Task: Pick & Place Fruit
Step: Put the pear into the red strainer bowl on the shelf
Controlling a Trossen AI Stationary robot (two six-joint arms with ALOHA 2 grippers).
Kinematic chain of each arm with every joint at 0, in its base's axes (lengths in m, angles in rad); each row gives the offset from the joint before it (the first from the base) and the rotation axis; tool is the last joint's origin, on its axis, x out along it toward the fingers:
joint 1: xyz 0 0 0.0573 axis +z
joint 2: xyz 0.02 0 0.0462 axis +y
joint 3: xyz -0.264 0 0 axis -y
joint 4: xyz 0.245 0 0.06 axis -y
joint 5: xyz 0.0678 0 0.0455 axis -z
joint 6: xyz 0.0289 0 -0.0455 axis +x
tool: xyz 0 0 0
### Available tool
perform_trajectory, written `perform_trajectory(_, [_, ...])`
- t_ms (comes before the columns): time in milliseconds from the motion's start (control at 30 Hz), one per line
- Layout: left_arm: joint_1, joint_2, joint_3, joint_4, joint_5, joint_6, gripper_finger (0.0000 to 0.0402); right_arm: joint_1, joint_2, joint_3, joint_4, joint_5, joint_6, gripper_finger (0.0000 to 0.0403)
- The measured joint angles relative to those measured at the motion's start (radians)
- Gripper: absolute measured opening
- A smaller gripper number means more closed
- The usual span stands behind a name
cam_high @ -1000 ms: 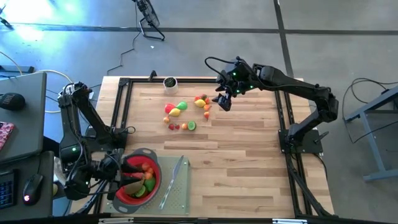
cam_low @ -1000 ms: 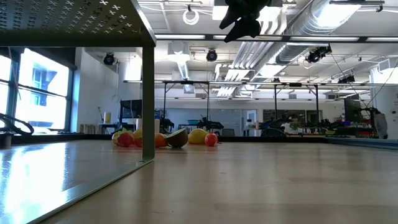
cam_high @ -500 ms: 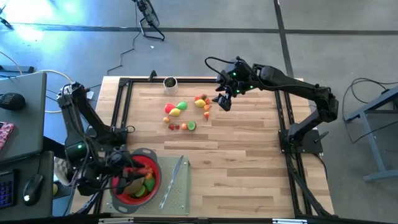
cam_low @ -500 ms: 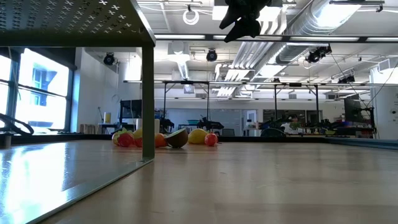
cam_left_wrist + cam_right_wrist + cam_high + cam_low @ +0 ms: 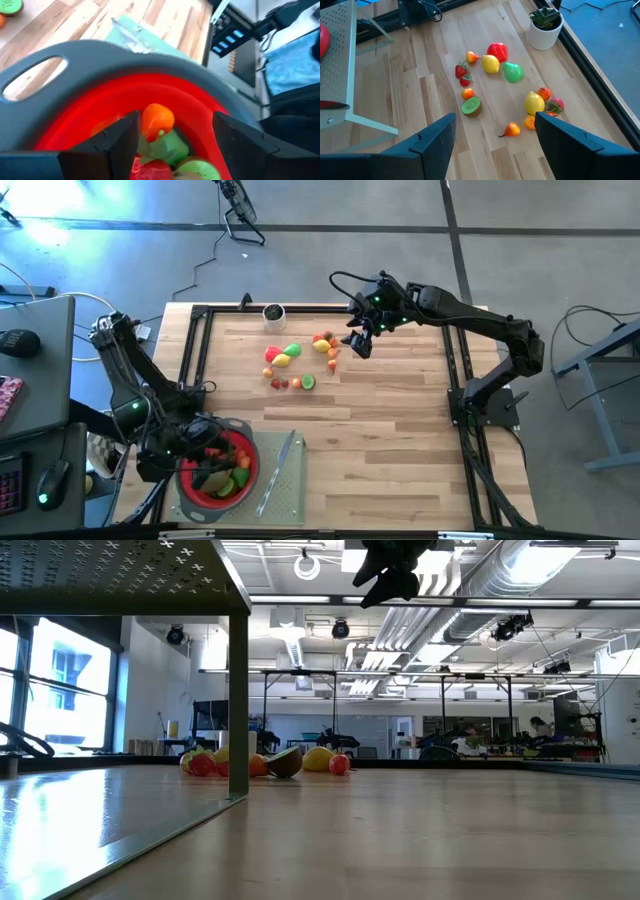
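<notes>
The light wooden table carries a red bowl-shaped strainer with a grey rim on a pale green perforated stand. The left tool hangs over it, fingers wide, nothing held; lift straight up to clear the rim. Small toy fruits lie inside; the loose toy fruits sit mid-table. The right tool hovers above them, wide and empty. A slim grey knife and a small white potted plant stand aside.

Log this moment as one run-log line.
left gripper: open over red strainer, fruit inside | right gripper: open, hovering above loose fruit on table | knife: untouched
</notes>
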Motion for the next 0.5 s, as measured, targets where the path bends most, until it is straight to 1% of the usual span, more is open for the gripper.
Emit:
perform_trajectory(200, [-0.002,-0.032,0.039,0.007,0.001,0.014,0.0244,0.0,0.0,0.0,0.007,-0.007,-0.037,0.0262])
perform_trajectory(333, [-0.002,-0.033,0.106,0.004,0.004,0.091,0.0244,0.0,0.0,0.0,0.007,-0.057,-0.08,0.0262])
perform_trajectory(500, [-0.002,-0.033,0.215,-0.005,-0.001,0.208,0.0244,-0.005,-0.001,0.0,-0.014,-0.061,-0.117,0.0262])
